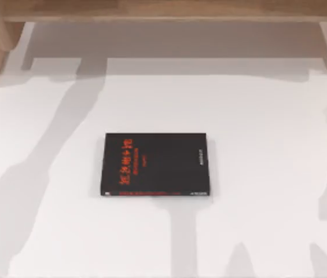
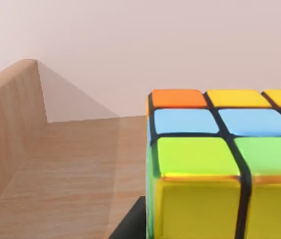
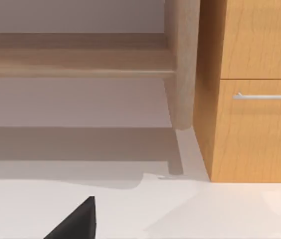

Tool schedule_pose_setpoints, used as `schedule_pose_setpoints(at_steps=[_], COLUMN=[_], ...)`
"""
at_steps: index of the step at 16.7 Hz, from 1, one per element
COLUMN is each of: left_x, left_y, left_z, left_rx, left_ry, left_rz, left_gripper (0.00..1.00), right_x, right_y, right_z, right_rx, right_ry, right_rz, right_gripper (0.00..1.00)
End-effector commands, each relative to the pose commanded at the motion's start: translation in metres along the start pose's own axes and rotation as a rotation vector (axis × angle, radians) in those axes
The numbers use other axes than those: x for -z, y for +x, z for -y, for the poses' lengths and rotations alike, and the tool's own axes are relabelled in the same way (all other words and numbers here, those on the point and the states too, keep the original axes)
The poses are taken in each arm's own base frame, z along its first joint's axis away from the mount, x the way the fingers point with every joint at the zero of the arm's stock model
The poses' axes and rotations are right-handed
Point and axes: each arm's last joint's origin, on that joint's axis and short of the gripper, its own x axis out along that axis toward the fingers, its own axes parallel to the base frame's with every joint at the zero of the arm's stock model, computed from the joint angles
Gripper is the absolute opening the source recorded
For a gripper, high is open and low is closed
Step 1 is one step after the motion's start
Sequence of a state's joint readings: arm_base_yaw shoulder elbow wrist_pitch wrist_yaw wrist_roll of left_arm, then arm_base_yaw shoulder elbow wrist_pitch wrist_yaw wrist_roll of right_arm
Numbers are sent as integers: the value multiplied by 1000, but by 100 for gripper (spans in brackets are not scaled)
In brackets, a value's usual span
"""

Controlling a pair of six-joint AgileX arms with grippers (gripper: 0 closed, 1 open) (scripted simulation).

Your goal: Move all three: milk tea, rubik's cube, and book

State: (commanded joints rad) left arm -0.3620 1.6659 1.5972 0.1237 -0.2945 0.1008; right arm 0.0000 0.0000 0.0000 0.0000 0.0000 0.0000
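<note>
So the book (image 1: 155, 165) lies flat at the table's (image 1: 267, 231) dead center, black cover up, long axis running 9-to-3 and spine toward 6. The rubik's cube (image 2: 220, 164) sits close up in the left wrist view on a wooden shelf (image 2: 65, 174). Can't tell either arm's jaws, nor which arm's nearer the book.

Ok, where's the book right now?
The book lies flat, black cover up, near the middle of the white table in the top view, well short of the wooden shelf at the back.
</note>
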Motion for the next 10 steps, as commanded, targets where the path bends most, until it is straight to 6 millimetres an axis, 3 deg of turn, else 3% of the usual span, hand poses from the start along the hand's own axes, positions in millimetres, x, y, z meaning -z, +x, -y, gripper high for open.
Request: schedule_pose_setpoints(at_steps=[4,10], left_x=[-7,14], left_y=[31,72], left_z=[9,-19], left_rx=[7,-22], left_ry=[26,-50], left_rz=[29,-25], left_gripper=[0,0], right_x=[0,0], right_y=[0,0], right_z=[0,0], right_rx=[0,0], right_ry=[0,0], right_rz=[0,0], right_gripper=[100,100])
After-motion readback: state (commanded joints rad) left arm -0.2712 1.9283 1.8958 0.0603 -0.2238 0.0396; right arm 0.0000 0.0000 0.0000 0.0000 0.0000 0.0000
